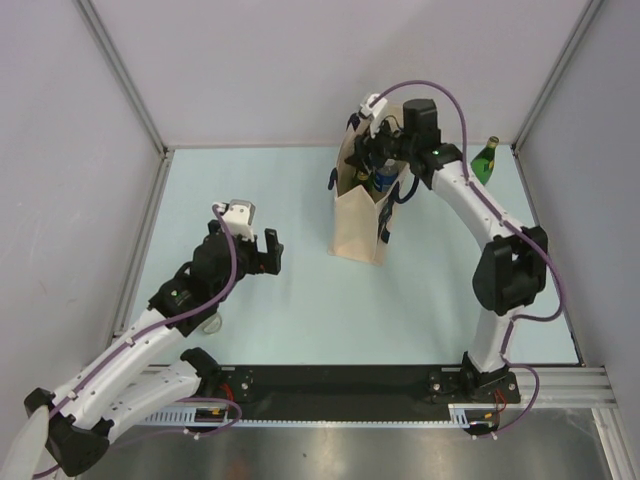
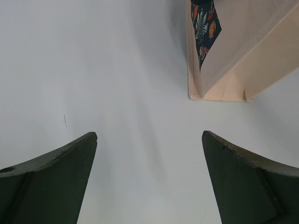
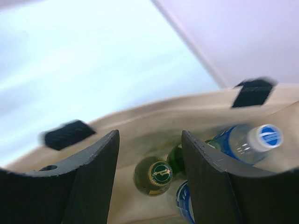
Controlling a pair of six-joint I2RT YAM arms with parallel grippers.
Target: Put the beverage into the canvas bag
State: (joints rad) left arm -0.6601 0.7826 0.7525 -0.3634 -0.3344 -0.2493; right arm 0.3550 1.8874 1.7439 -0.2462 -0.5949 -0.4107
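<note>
The beige canvas bag (image 1: 362,228) with navy handles stands upright at the table's middle back. My right gripper (image 1: 380,150) hovers over its mouth, open and holding nothing. In the right wrist view the gripper (image 3: 149,134) looks down into the bag (image 3: 154,116), where a green bottle with a green cap (image 3: 154,175) stands below the gap between the fingers. A water bottle with a blue label and white cap (image 3: 254,140) leans beside it. My left gripper (image 1: 262,250) is open and empty over bare table, left of the bag. In the left wrist view (image 2: 149,135) it faces the bag's lower corner (image 2: 233,56).
Another green bottle (image 1: 486,158) stands at the back right corner, near the wall. The bag's navy straps (image 3: 67,134) show at both sides of its mouth. White walls with metal rails enclose the pale blue table (image 1: 250,190).
</note>
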